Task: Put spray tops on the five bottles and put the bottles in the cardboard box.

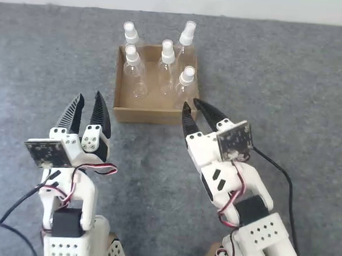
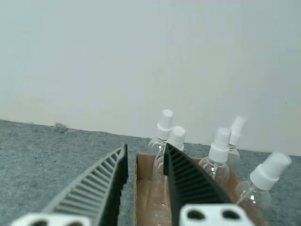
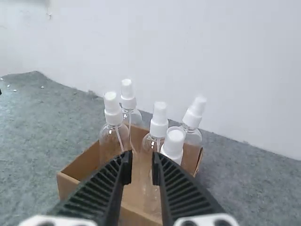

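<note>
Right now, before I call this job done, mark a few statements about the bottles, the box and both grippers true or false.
1. All five bottles stand inside the cardboard box. True.
2. One bottle has no top. False: each carries a white spray top.
3. The left gripper holds a bottle. False: it is open and empty, on the near side of the box.
4. The right gripper is open and holds nothing. True.
</note>
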You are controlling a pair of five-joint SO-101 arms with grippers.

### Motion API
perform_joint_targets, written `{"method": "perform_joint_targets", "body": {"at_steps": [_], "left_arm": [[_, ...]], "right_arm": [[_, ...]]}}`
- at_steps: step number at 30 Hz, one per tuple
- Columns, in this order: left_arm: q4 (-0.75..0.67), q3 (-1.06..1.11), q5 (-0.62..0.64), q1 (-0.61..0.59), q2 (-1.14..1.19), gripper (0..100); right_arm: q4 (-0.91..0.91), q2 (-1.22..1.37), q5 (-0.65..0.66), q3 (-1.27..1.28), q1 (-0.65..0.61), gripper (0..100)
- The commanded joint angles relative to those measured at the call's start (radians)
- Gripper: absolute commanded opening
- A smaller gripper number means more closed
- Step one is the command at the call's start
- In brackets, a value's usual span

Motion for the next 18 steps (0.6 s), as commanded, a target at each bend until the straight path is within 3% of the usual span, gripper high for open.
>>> {"method": "perform_joint_targets", "body": {"at_steps": [1, 12, 18], "left_arm": [[-0.034, -0.013, -0.009, 0.002, -0.018, 12], [-0.031, -0.013, -0.009, -0.005, -0.018, 12], [-0.031, -0.013, -0.009, -0.005, -0.018, 12]], "right_arm": [[-0.036, -0.105, 0.014, 0.017, 0.019, 3.7], [-0.028, -0.406, 0.012, 0.106, 0.125, 3.8], [-0.031, -0.599, 0.012, 0.178, 0.124, 3.8]]}}
